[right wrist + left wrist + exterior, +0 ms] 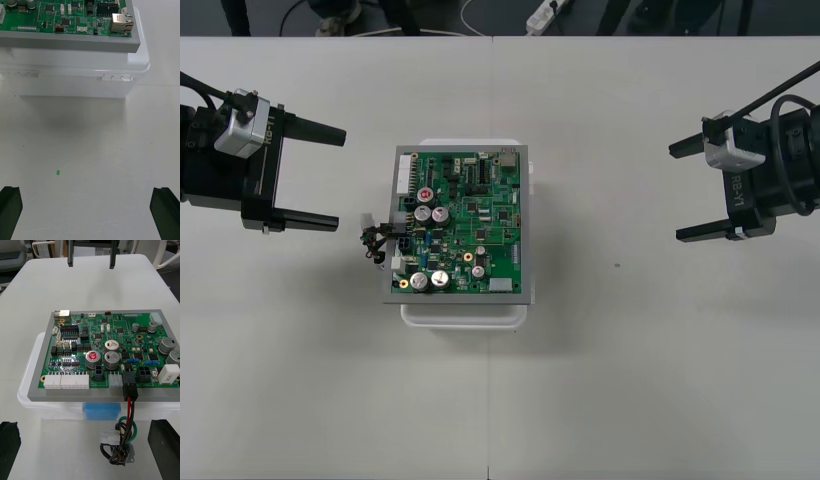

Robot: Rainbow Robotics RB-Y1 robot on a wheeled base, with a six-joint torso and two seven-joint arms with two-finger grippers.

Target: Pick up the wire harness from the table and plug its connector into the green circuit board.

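The green circuit board (463,224) sits on its white base (464,314) in the middle of the table. The harness's black plug (129,384) is seated in a socket at the board's left edge. Its red, black and green wires (127,429) hang down to a coiled bundle with the metal socket (129,459) on the table beside the base, seen too as the harness (374,243) in the front view. My left gripper (317,177) stands open just left of the board. My right gripper (693,190) is open at the far right, with its fingers (165,210) wide apart.
A small green speck (57,173) lies on the pale table between the right gripper and the base. Cables and a power strip (545,12) lie on the dark floor beyond the table's far edge.
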